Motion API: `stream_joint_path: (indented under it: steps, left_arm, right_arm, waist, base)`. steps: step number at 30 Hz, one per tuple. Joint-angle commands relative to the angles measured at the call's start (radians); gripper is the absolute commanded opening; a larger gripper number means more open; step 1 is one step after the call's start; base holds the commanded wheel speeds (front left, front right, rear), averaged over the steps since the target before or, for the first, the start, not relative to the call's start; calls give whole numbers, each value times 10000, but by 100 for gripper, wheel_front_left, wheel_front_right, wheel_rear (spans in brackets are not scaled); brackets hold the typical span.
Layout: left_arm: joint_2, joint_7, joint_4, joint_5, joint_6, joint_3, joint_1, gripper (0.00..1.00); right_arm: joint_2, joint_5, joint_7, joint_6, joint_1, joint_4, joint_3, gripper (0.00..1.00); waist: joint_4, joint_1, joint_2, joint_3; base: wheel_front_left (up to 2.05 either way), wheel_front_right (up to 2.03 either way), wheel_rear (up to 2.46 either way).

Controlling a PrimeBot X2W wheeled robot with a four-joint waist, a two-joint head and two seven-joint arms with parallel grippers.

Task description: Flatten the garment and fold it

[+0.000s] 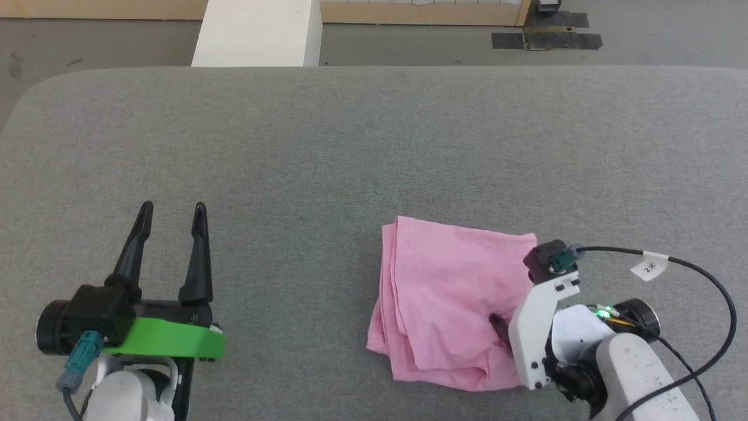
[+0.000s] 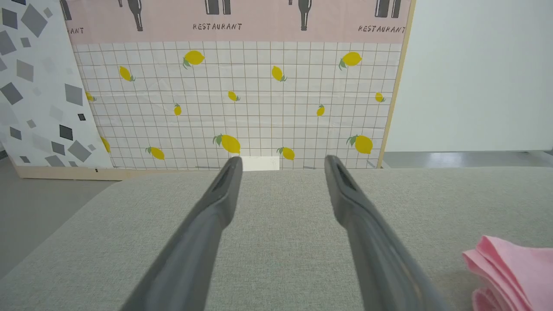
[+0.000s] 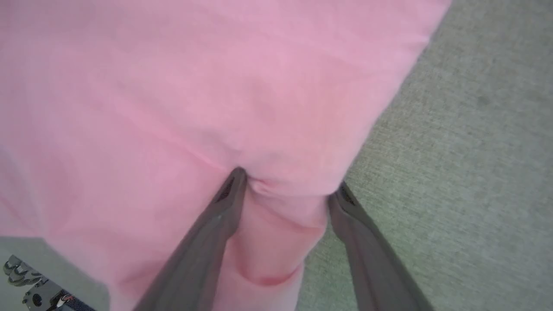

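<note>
The folded pink garment (image 1: 450,292) is lying near-right on the grey worktop (image 1: 350,146). The right gripper (image 3: 289,183) is straddling its right edge, fingers spread around a fold, probably to pinch it. The left gripper (image 1: 173,213) is hovering near-left, fingers spread, well apart from the cloth.

You see thin, soft, matt pink cloth in the garment (image 1: 450,292). The worktop (image 1: 292,146) wears coarse grey woven fabric, and your left end effector (image 1: 173,206) has smooth, dull dark plastic fingers (image 2: 203,233).

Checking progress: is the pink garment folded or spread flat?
Folded: the garment lies in a compact stack, with several layered edges showing along its left side.
</note>
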Motion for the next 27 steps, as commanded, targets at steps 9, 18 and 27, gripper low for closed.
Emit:
stream_joint_path:
  steps: [9, 18, 27]
  left_arm:
    - [15, -47, -51, 20, 33, 755, 219, 100]
    - [51, 270, -184, -394, 240, 1464, 574, 100]
    - [647, 1294, -1275, -583, 299, 1785, 356, 100]
  right_arm:
    - [-1219, 705, 97, -15, -715, 63, 771, 0]
    - [-3507, 1714, 596, -15, -1967, -629, 1733, 0]
    - [-5189, 1855, 337, -15, -3107, -77, 1112, 0]
  waist:
    - [-922, 0, 0, 151]
    - [-2840, 0, 0, 962]
    - [-3393, 0, 0, 2404]
  base:
    - [0, 0, 0]
    - [0, 0, 0]
    - [0, 0, 0]
